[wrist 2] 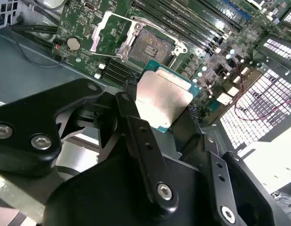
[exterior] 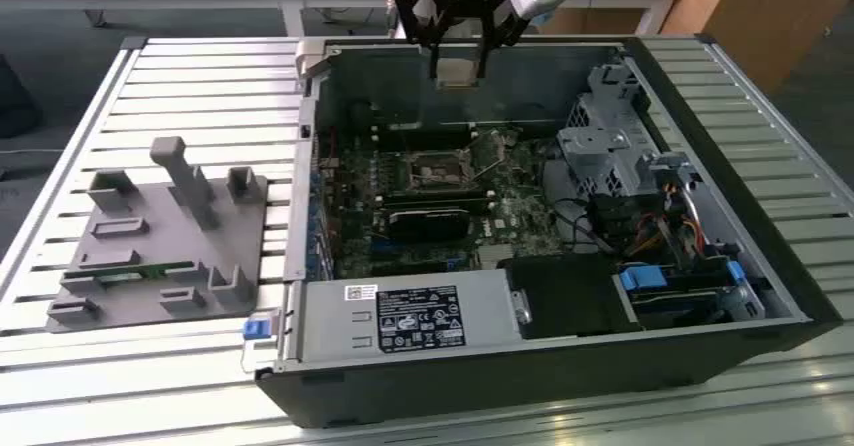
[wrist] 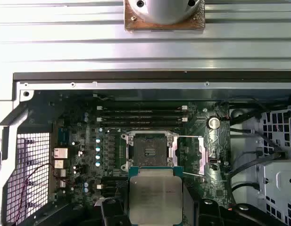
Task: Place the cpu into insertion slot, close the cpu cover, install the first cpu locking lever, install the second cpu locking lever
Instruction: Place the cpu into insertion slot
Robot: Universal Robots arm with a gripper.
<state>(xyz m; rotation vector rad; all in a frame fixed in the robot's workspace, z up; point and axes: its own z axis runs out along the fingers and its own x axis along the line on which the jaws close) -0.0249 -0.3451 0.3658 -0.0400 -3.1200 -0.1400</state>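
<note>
My gripper (exterior: 458,74) hangs above the far side of the open computer case, shut on the cpu (exterior: 457,70). In both wrist views the cpu (wrist 2: 164,96) (wrist: 155,195) is a flat square chip with a silvery top on a green edge, pinched on two opposite sides by the black fingers (wrist 2: 131,103). The insertion slot (wrist: 149,149) (wrist 2: 150,44) (exterior: 434,173) lies bare on the motherboard below and ahead of the chip, its dark centre showing. The cpu cover (wrist: 202,155) (wrist 2: 107,28) is swung open beside the slot. A thin locking lever (wrist: 188,137) stands raised alongside the cover.
Long black memory slots (wrist: 140,113) run beside the socket. A black card (exterior: 427,216), a power supply (exterior: 400,316) and a metal drive cage (exterior: 607,146) crowd the case. On the slatted table (exterior: 200,76), at the exterior view's left, a grey fixture (exterior: 154,236) with posts stands.
</note>
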